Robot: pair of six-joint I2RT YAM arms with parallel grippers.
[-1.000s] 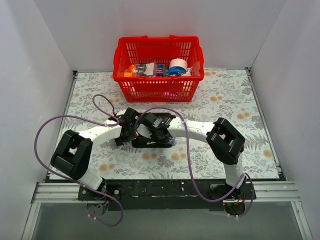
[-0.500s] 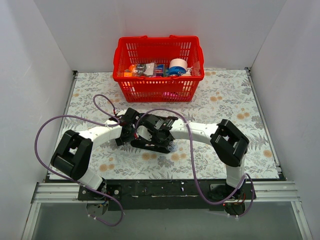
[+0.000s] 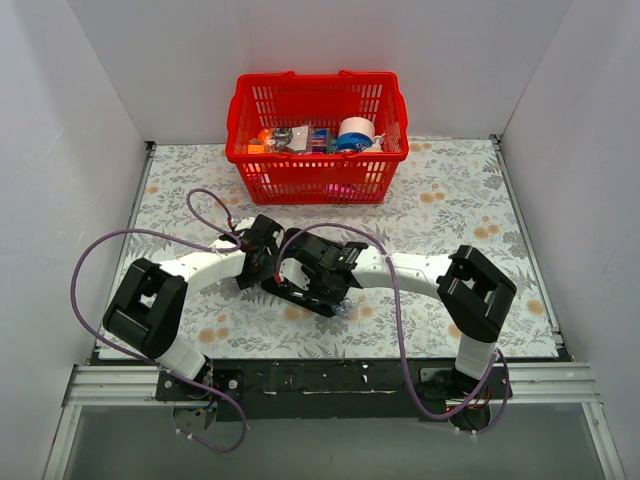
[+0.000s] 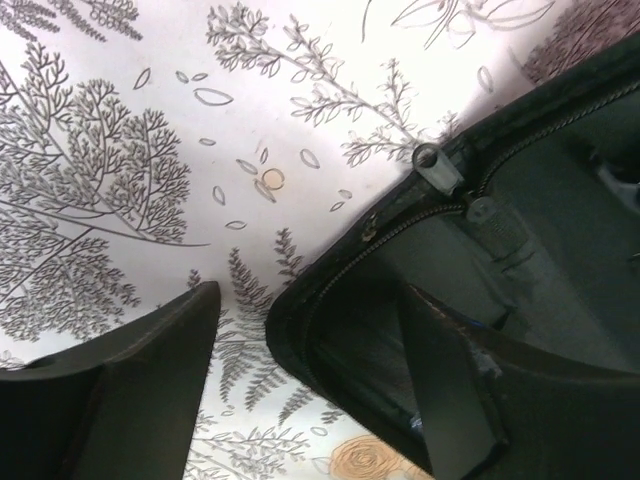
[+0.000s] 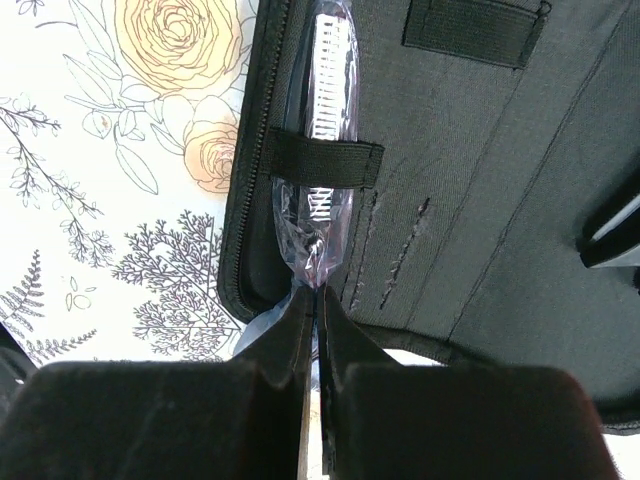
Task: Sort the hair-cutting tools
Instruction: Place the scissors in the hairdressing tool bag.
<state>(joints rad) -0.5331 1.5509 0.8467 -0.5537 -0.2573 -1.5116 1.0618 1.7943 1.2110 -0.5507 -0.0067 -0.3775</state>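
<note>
The right gripper (image 5: 317,300), pressed together on the plastic tail of the sleeved toothed tool (image 5: 328,90), has shifted toward the top view's lower centre (elbow swinging right). This is probably a tug to adjust how the tool sits. The tool lies under the strap (image 5: 325,160) of the pouch (image 5: 470,180), whose rim the left gripper (image 4: 305,330) straddles, spread.

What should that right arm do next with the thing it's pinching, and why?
Probably nudge it slightly deeper: the right fingers pinch the tail of the wrapped toothed tool, which sits under the elastic strap but has its plastic sticking out past the pouch rim.
</note>
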